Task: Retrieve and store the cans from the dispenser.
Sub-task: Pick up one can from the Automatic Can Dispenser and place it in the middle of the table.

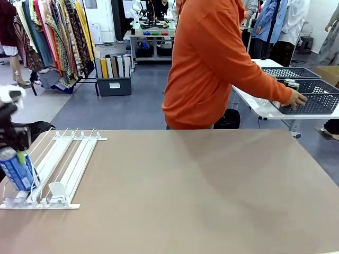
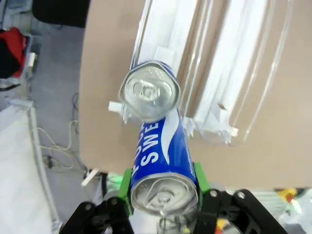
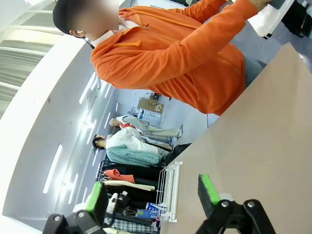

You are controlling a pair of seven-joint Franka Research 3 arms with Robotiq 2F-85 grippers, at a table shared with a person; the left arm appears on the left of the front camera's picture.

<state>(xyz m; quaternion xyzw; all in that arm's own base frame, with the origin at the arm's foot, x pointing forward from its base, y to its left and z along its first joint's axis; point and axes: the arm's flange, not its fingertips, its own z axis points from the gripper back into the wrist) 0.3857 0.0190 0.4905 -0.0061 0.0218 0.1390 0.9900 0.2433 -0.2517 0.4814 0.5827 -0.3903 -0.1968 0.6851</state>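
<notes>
The dispenser (image 1: 63,164), a white and clear rack of sloped rails, lies on the table's left side. At its front left end my left gripper (image 1: 17,163) is shut on a blue can (image 1: 18,177) with white lettering. In the left wrist view the green pads (image 2: 126,187) clamp this blue can (image 2: 158,156) on both sides, and a second blue can (image 2: 148,92) touches its far end in the dispenser (image 2: 219,73), silver top facing the camera. My right gripper (image 3: 153,195) is open above the table, holding nothing, with the dispenser (image 3: 170,187) far beyond it.
A person in an orange hoodie (image 1: 212,63) stands at the far side, turned right, one hand on a dark mesh basket (image 1: 312,103) on a white side table. Dark cans (image 1: 291,83) sit in a basket there. The tan tabletop (image 1: 201,190) is bare right of the dispenser.
</notes>
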